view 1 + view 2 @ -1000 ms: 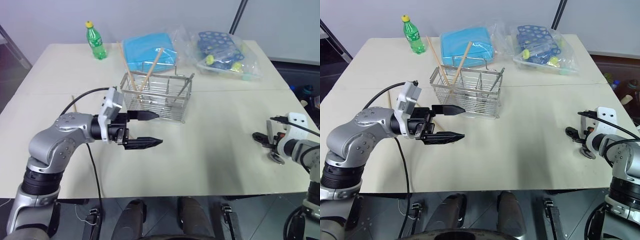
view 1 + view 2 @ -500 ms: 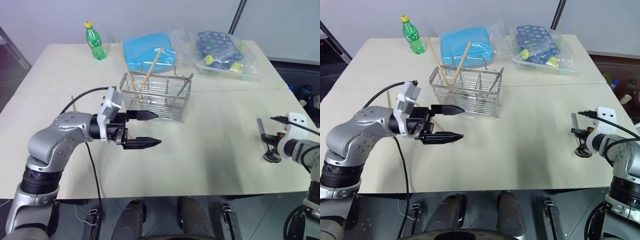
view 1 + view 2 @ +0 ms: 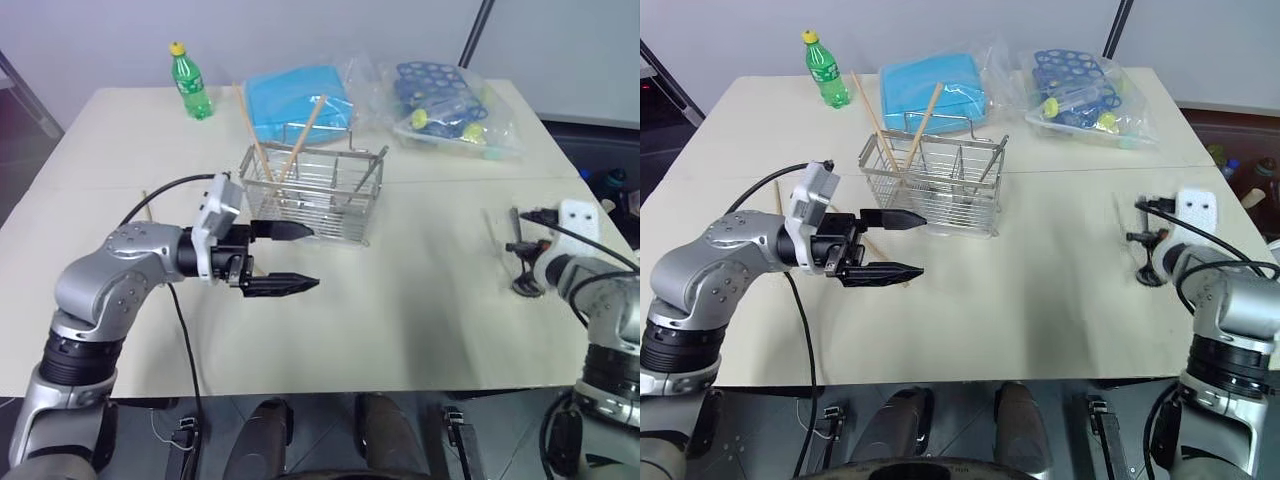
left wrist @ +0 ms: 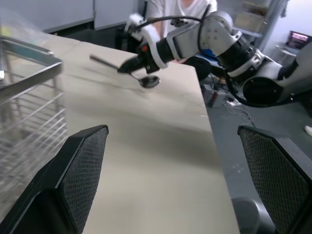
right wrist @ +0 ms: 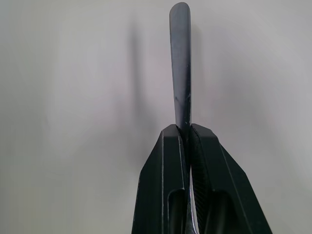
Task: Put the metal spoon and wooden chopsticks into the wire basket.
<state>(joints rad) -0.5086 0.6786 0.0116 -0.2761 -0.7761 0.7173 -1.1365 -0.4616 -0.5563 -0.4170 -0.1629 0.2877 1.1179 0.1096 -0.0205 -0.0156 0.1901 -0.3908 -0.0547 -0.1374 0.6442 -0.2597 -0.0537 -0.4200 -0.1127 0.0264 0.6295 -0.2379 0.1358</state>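
Note:
My right gripper (image 3: 527,252) is shut on the metal spoon (image 3: 524,287) near the table's right edge. The spoon's bowl hangs close above the tabletop and its handle (image 5: 180,63) sticks out past the fingertips. The wire basket (image 3: 312,192) stands mid-table with two wooden chopsticks (image 3: 303,132) leaning in it. Another thin stick (image 3: 778,196) lies on the table behind my left arm. In front of the basket my left gripper (image 3: 313,257) hovers, pointing right, open and empty. The left wrist view shows its fingers (image 4: 80,170) wide apart, with the spoon (image 4: 147,81) far across the table.
A green bottle (image 3: 190,80) stands at the back left. A blue pad in a clear bag (image 3: 298,100) and a bag of blue racks and tubes (image 3: 445,100) lie behind the basket. Bare tabletop (image 3: 430,290) stretches between the basket and my right gripper.
My right gripper has shut on the spoon and raised it off the table, moving up, forward and a little left. The left arm has stayed where it was.

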